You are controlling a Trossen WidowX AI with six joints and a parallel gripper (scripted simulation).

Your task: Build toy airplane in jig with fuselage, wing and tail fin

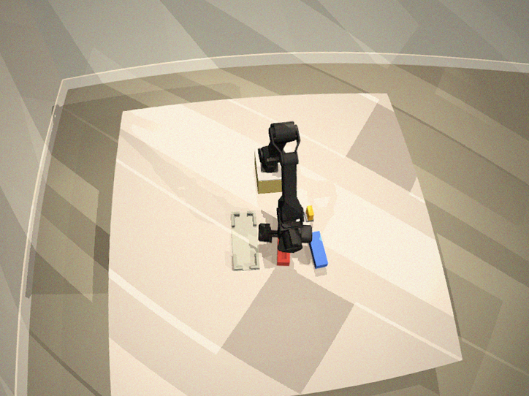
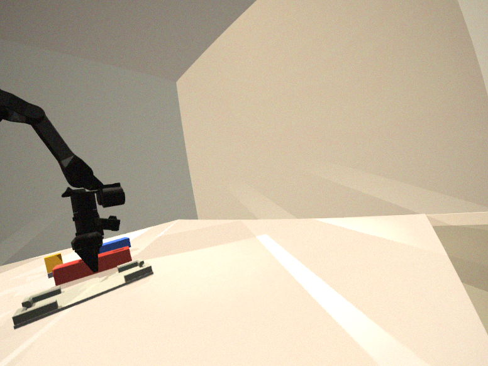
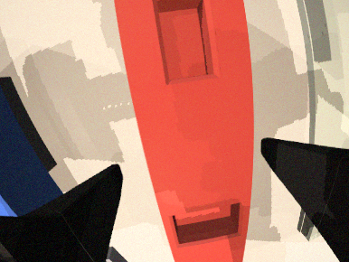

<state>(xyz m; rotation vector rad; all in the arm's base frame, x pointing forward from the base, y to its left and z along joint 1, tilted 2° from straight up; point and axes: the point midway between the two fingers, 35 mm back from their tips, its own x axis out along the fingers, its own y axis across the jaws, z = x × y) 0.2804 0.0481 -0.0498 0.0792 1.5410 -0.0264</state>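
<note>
The red fuselage (image 1: 283, 260) (image 2: 114, 260) (image 3: 203, 135) lies on the table beside the cradle, its two sockets facing up and empty. My gripper (image 2: 94, 271) (image 3: 193, 159) is open, with one finger on each side of the fuselage and nothing held; in the wrist view its tips flank the fuselage's middle. The grey-green cradle (image 1: 244, 240) (image 2: 84, 292) is empty. The blue wing (image 1: 319, 250) (image 2: 114, 244) (image 3: 20, 167) lies on the fuselage's other side. The yellow tail fin (image 1: 310, 212) (image 2: 53, 263) stands near the arm. The arm hides part of the fuselage in the top view.
The arm's base stands on a box (image 1: 269, 186) with a tan front, behind the parts. The cradle's raised corner walls (image 2: 138, 271) stand close to the finger on that side. The wing lies near the other finger.
</note>
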